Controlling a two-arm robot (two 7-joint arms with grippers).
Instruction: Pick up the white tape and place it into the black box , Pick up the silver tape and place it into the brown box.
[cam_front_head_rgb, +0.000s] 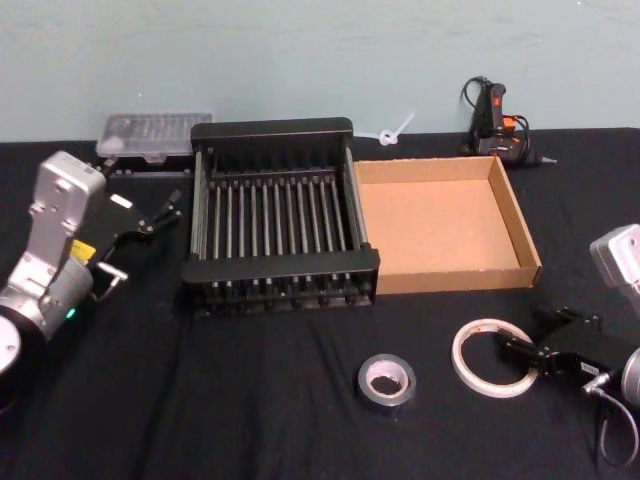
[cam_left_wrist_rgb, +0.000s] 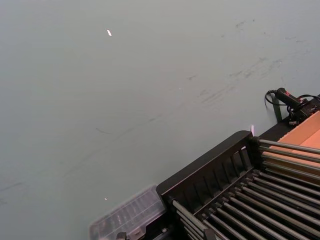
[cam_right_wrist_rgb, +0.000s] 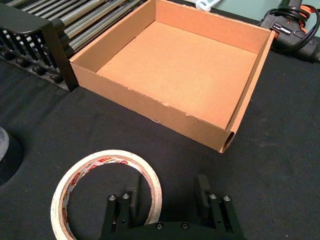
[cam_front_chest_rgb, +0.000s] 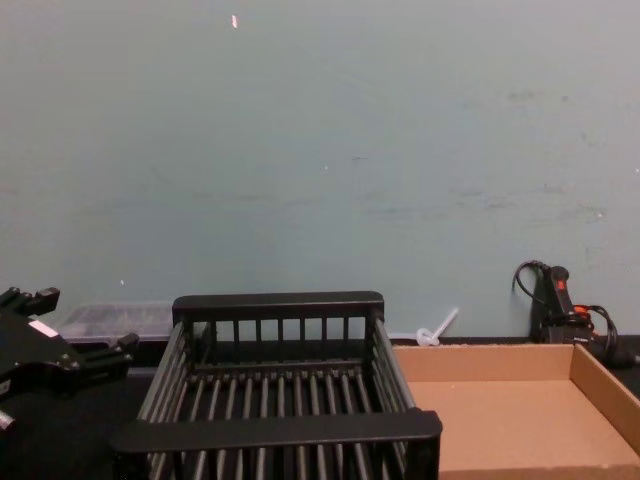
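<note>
The white tape (cam_front_head_rgb: 493, 357) lies flat on the black table (cam_front_head_rgb: 250, 400) in the lower right of my head view, in front of the brown box (cam_front_head_rgb: 520, 245) and apart from it. My right gripper (cam_front_head_rgb: 525, 352) is down at the roll from the right side. In the right wrist view its fingers (cam_right_wrist_rgb: 132, 192) are spread, one standing inside the ring and the other (cam_right_wrist_rgb: 202, 190) outside it, so the right-hand band of the roll (cam_right_wrist_rgb: 105, 192) sits between them. I cannot tell whether either finger touches the tape.

The silver tape (cam_front_head_rgb: 387, 382) lies flat just left of the white one, at lower centre of the head view, with a gap between the two rolls. The black box (cam_front_head_rgb: 280, 215) sits in the middle of the frame, its right wall against the left wall of the brown box.

My left gripper (cam_front_head_rgb: 165, 215) hangs at the left of the head view, just beside the black box's left wall, raised off the table. Its fingers are wide open.

A clear plastic case (cam_front_head_rgb: 155, 135) rests by the back left corner of the black box at upper left, and a black and orange glue gun (cam_front_head_rgb: 497, 125) lies behind the brown box at upper right.
</note>
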